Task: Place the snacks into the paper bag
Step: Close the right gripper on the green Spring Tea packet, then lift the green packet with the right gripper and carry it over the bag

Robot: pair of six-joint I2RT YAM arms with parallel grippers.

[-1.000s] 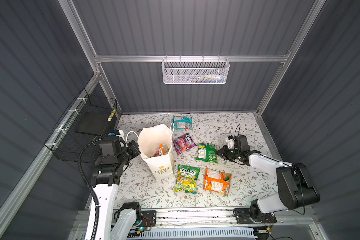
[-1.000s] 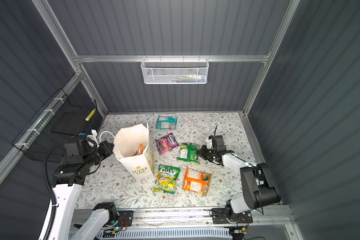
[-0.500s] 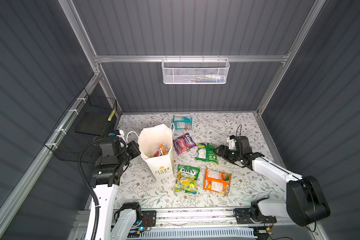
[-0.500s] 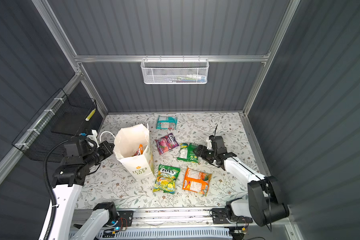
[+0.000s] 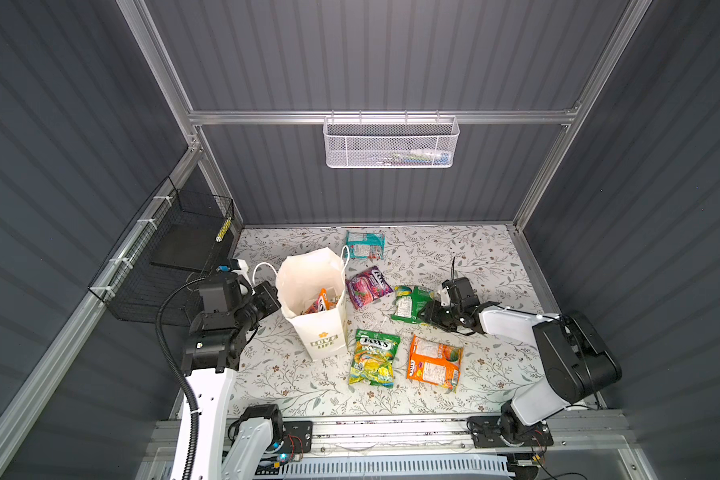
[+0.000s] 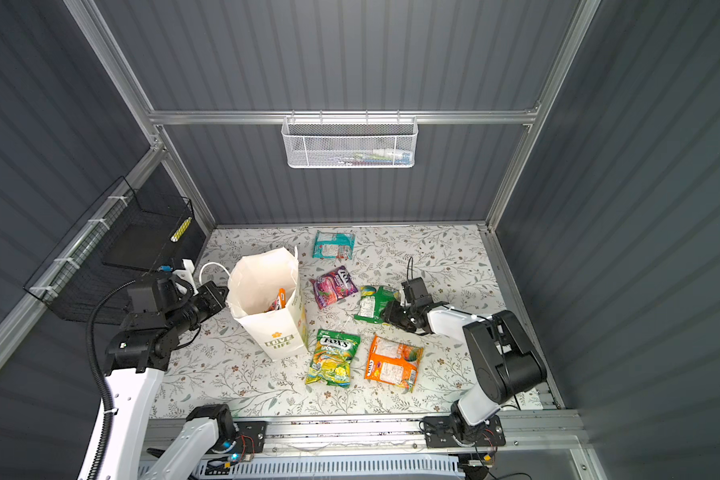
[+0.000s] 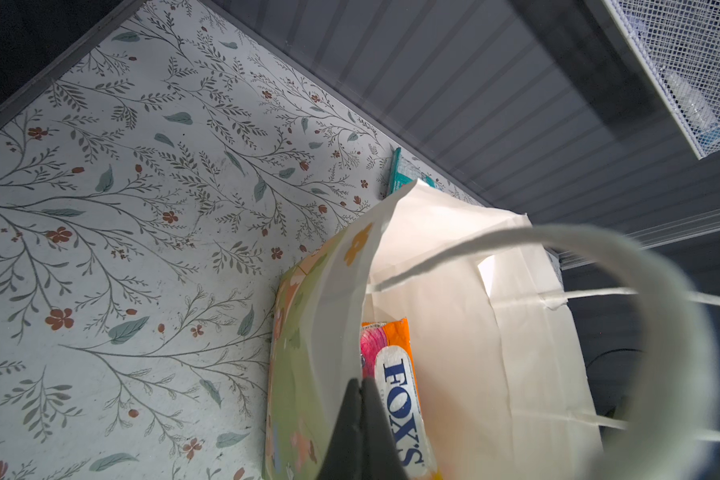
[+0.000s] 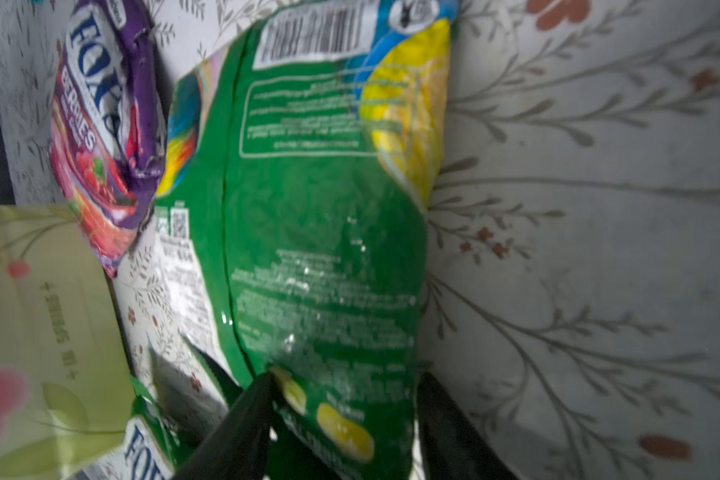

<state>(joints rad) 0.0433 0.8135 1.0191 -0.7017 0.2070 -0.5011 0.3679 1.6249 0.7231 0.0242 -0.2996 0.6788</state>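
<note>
At the left, the left gripper (image 5: 276,300) is pinching the rim of the paper bag (image 5: 324,332), its jaws closed tight on the paper. The bag is standing upright on the floral table (image 5: 474,257), holding an orange FOX'S packet (image 7: 395,374). To the right of it, a teal packet (image 5: 364,245), a purple packet (image 5: 368,286) and a yellow-green packet (image 5: 375,357) are lying flat. The right gripper (image 8: 346,386) is straddling the near end of the green packet (image 5: 408,303), jaws partly apart; whether they are gripping it cannot be told. An orange packet (image 5: 435,361) is lying just in front of it.
</note>
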